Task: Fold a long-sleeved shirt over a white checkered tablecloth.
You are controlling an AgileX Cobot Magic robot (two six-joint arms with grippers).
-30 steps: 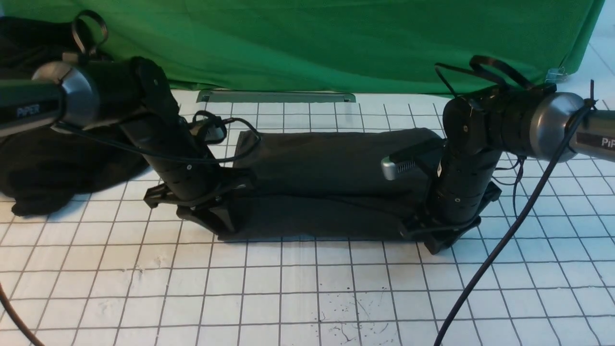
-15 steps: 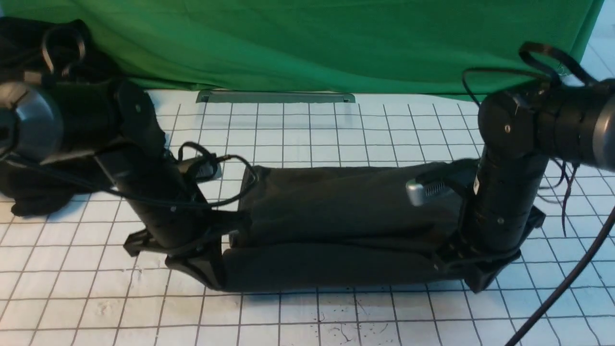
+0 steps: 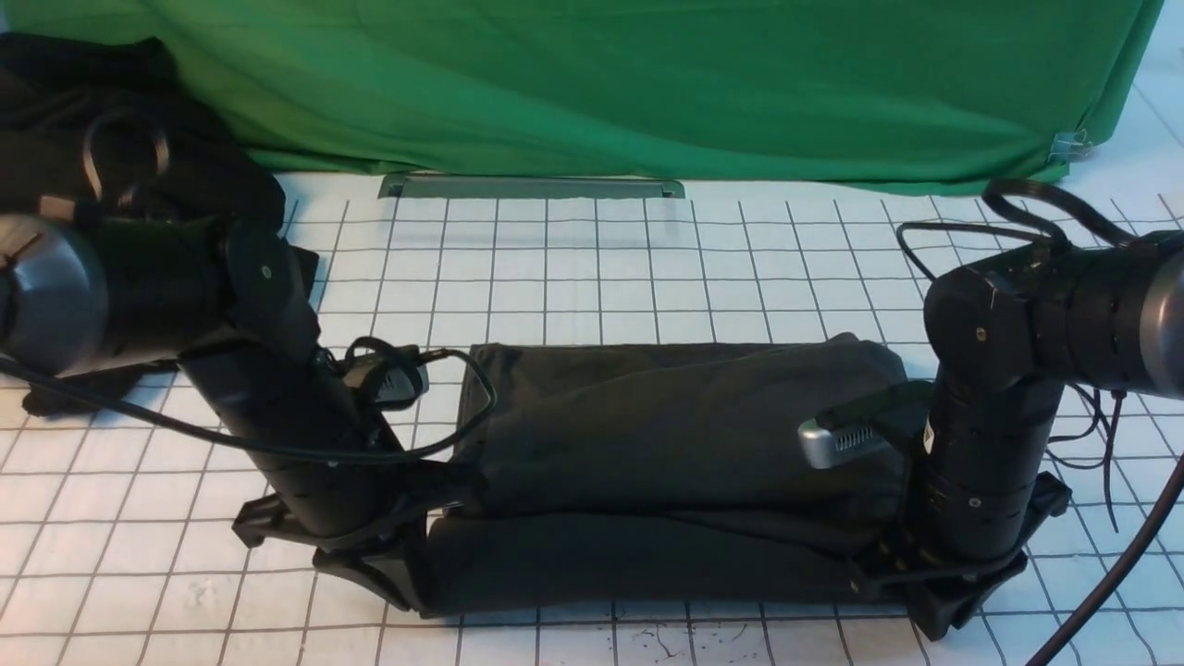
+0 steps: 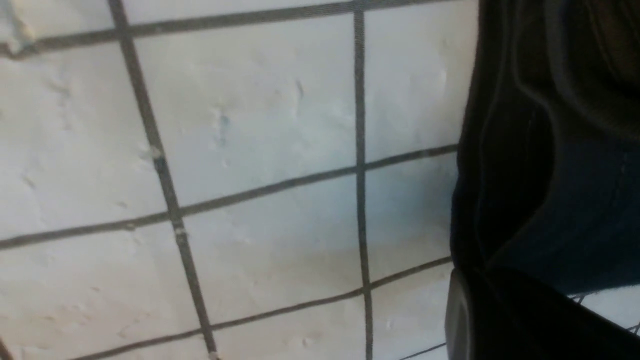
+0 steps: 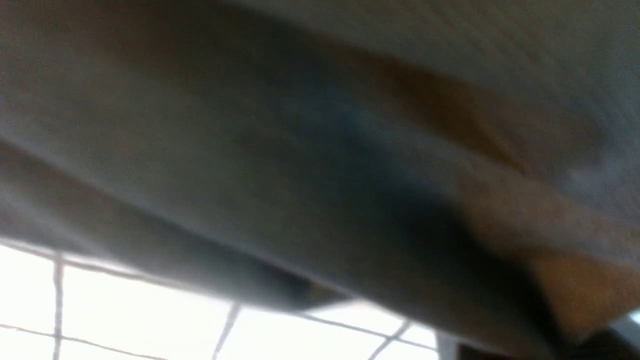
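Shirt (image 3: 666,481): folded band on tablecloth (image 3: 592,250), near edge.
Left gripper (image 3: 393,578): at shirt's left end; grip unclear.
Right gripper (image 3: 934,606): at right end; unclear.
Behind shirt: green cloth (image 3: 592,83); black heap (image 3: 111,120) far left.

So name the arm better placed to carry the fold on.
Neither alone: left gripper and right gripper each sit at one near end of the long-sleeved shirt, so probably both together.
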